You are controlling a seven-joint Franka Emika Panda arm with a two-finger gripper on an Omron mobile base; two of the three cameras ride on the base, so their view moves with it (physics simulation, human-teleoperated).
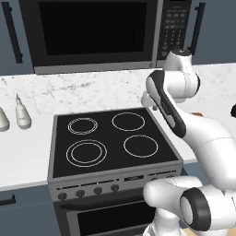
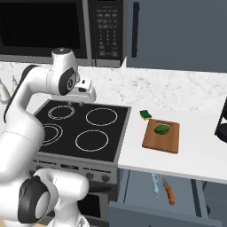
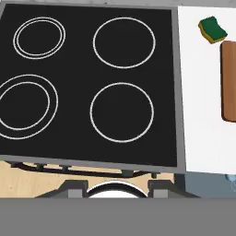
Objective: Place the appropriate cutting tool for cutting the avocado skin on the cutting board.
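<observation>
While the gripper (image 2: 75,103) hangs over the stove (image 2: 80,128), grip unclear, the avocado (image 2: 162,129) sits on the board (image 2: 162,136); the knife (image 2: 168,189) lies in the open drawer (image 2: 159,195).

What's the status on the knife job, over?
Hand above the stove, grip state unclear. Knife in open drawer below counter, untouched. Avocado on cutting board. Sponge beside board.
</observation>
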